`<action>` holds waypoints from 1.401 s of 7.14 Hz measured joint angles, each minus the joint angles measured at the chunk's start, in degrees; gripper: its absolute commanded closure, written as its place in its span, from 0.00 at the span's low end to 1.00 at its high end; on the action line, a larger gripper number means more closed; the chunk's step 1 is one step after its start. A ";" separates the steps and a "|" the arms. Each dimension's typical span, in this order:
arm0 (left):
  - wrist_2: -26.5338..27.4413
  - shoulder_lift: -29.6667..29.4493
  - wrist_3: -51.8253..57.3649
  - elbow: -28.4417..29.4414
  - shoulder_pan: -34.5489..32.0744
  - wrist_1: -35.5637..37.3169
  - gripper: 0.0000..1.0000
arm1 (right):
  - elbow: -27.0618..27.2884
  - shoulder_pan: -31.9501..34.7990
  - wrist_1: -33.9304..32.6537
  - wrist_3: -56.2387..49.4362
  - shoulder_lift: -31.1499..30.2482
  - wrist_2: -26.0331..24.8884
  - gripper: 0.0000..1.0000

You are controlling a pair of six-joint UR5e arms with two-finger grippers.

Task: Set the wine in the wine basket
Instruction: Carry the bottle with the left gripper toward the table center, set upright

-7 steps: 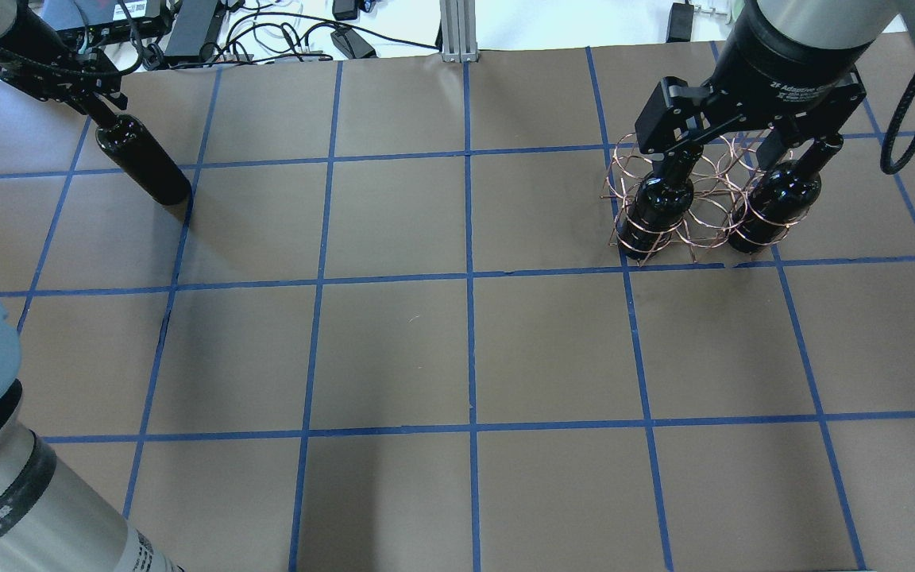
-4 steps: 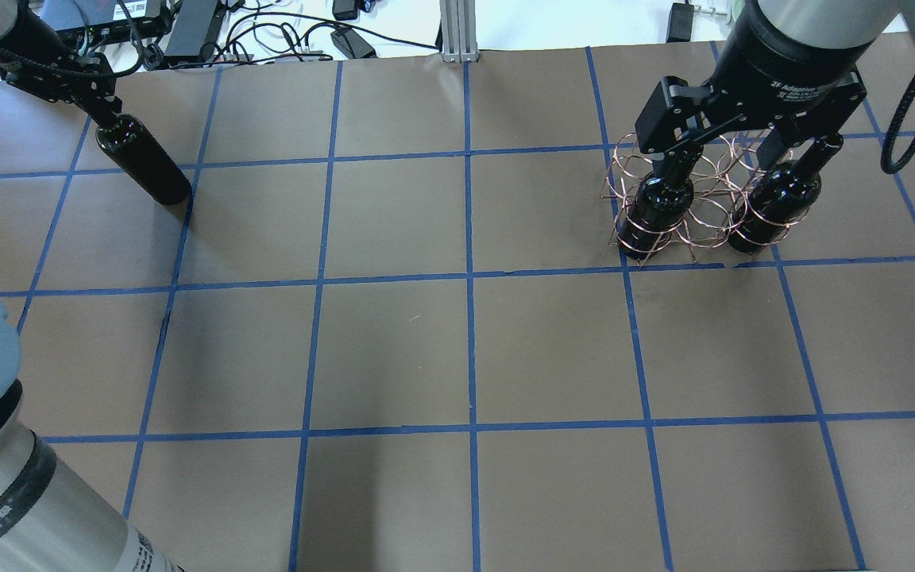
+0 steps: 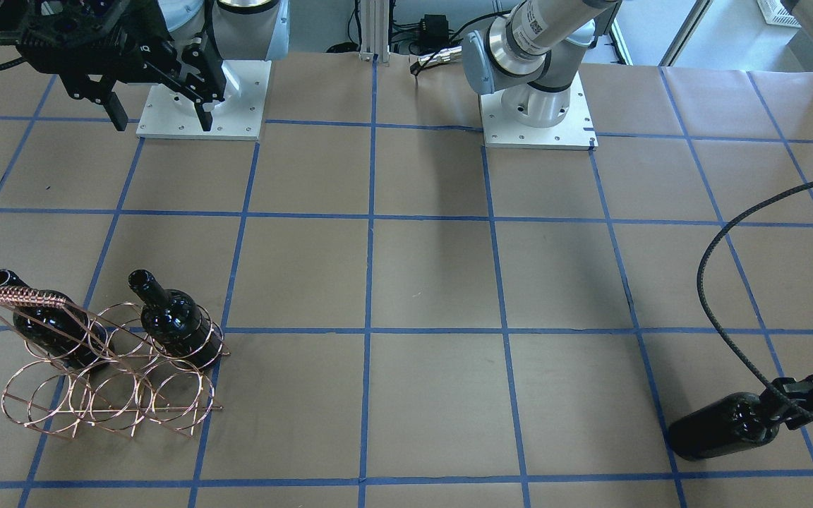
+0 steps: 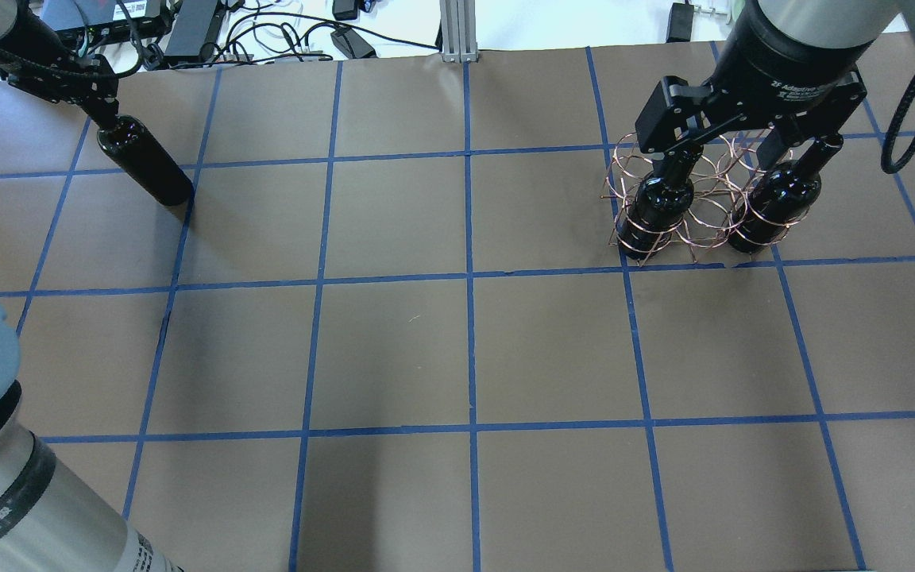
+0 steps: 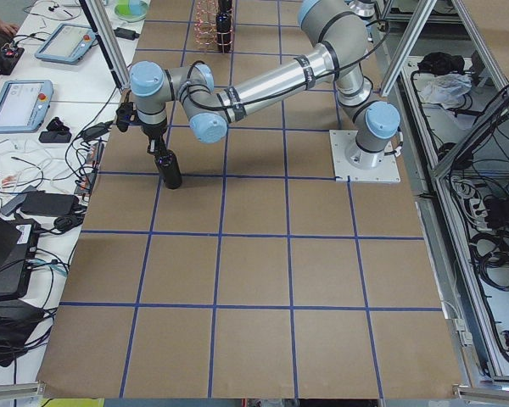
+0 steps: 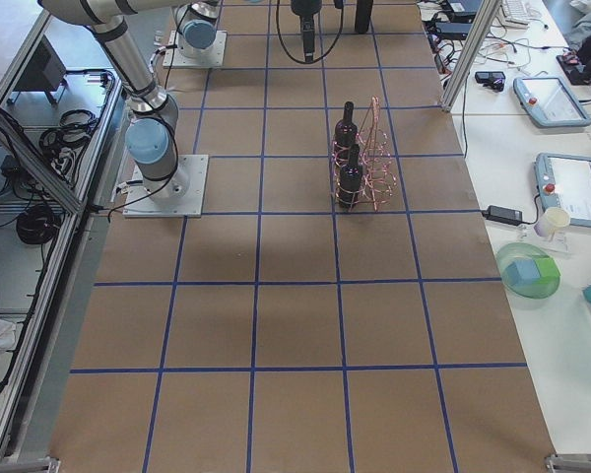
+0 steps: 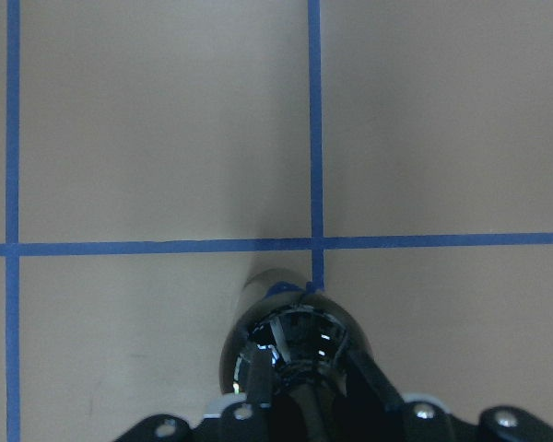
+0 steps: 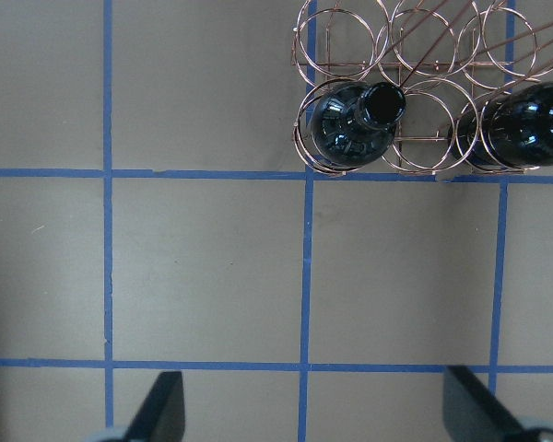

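While the right gripper (image 3: 163, 125) hangs high over the table (image 4: 394, 349) on the robot's side of the wine basket (image 3: 106, 381), its 2 fingers (image 8: 161, 410) stand wide apart with nothing between them. Just beyond it, the wine basket stands on the brown paper on the robot's right half of the table. It is a copper wire rack of round rings in 2 rows, with a slanted coil-wrapped handle bar (image 3: 22, 296) across its top.

1 dark bottle (image 8: 350, 124) stands upright, mouth up, in an end ring of the row nearer the robot. A second dark bottle (image 8: 525, 124) stands upright in the other end ring of that row, with 1 ring between them. Neither touches the right gripper.

Across the table, on the robot's left and toward the far edge, the left gripper (image 4: 102, 107) has its jaws clamped on the neck of a third bottle (image 4: 148, 167), well apart from the wine basket. This bottle points mouth up and close to upright, its base at a crossing of blue tape lines (image 7: 315, 138). Whether the base rests on the paper cannot be told.

Past the far edge lie black cables (image 4: 267, 32) and dark devices (image 4: 195, 24), and an aluminium post (image 4: 453, 28) rises at the middle.
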 measured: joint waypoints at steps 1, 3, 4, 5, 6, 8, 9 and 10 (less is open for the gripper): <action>0.11 0.61 -0.02 0.00 -0.08 -0.43 1.00 | 0.00 0.00 0.00 0.00 0.01 0.00 0.00; 0.54 2.66 -0.25 0.05 -1.08 -2.35 1.00 | 0.00 0.00 0.02 0.00 0.02 0.00 0.00; 0.74 4.04 -1.26 -0.13 -2.42 -3.05 1.00 | 0.00 0.00 0.04 0.00 0.01 0.00 0.00; 0.83 5.69 -3.81 -0.83 -4.74 -3.35 1.00 | 0.01 0.00 0.02 0.00 0.02 0.00 0.00; 0.91 7.27 -6.99 -2.07 -7.36 -3.44 1.00 | 0.03 0.02 0.02 0.00 0.01 0.00 0.00; 0.99 10.59 -15.52 -6.56 -13.25 -3.24 1.00 | 0.03 0.04 0.08 0.00 -0.03 0.00 0.00; 1.07 12.23 -19.09 -8.92 -16.48 -2.93 1.00 | 0.05 0.06 0.08 0.00 -0.04 0.00 0.00; 1.26 13.84 -22.34 -10.85 -19.86 -2.94 1.00 | 0.07 0.08 0.09 0.00 -0.04 0.00 0.00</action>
